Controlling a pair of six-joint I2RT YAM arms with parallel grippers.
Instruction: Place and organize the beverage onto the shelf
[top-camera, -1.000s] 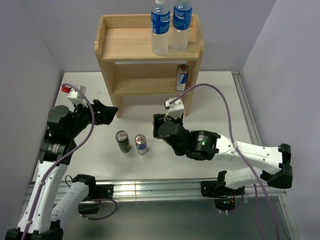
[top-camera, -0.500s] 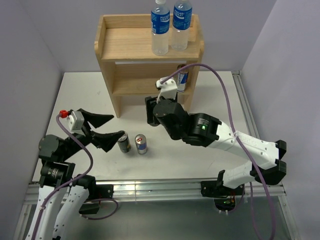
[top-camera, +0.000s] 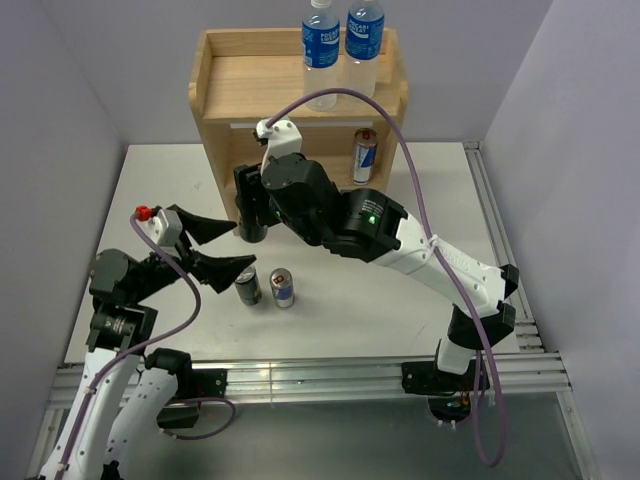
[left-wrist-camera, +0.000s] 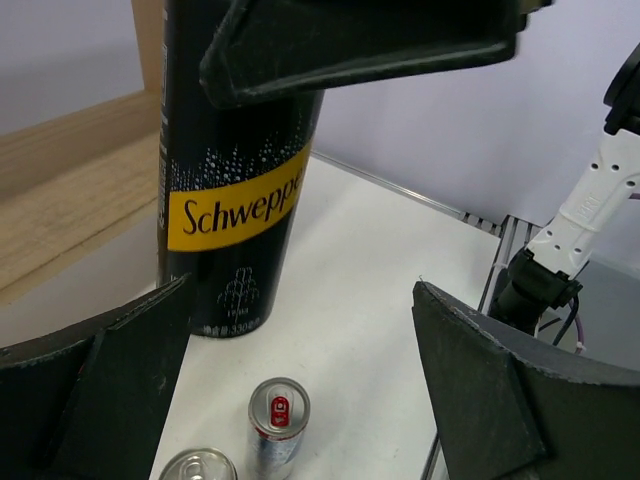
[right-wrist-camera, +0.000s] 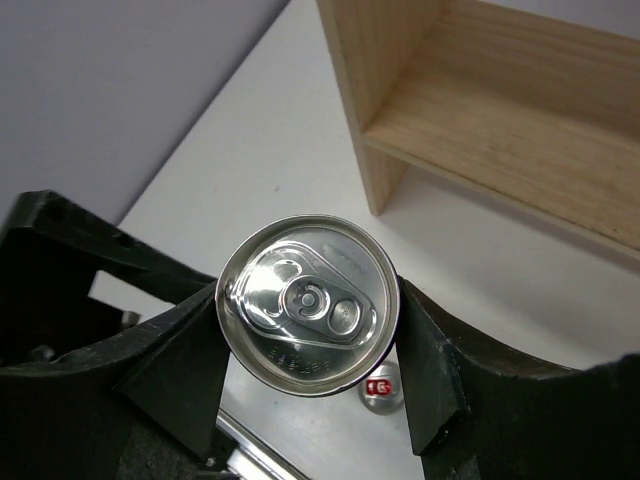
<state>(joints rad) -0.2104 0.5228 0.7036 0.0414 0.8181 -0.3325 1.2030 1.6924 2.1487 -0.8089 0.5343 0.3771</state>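
Note:
My right gripper (top-camera: 250, 212) is shut on a tall black Schweppes can (left-wrist-camera: 235, 190), gripped near its silver top (right-wrist-camera: 308, 303). The can hangs upright by the front left leg of the wooden shelf (top-camera: 260, 85), well clear of the table. My left gripper (top-camera: 240, 245) is open, nothing between its fingers (left-wrist-camera: 480, 380), just left of two cans standing on the table. These are a dark can (top-camera: 247, 285) and a slim silver-blue can with a red tab (top-camera: 283, 288), also visible below the open jaws (left-wrist-camera: 278, 420). The shelf's top board bears two water bottles (top-camera: 320, 55) at the right.
Another slim can (top-camera: 365, 155) stands on the shelf's lower tier at the right. The right arm's body (top-camera: 370, 225) stretches across the table's middle. Walls close in left and right, and a metal rail (top-camera: 330, 375) runs along the near edge.
The right arm has swung left with the black can, from the shelf's right front to its left front leg. The left gripper has shifted, beside the two table cans.

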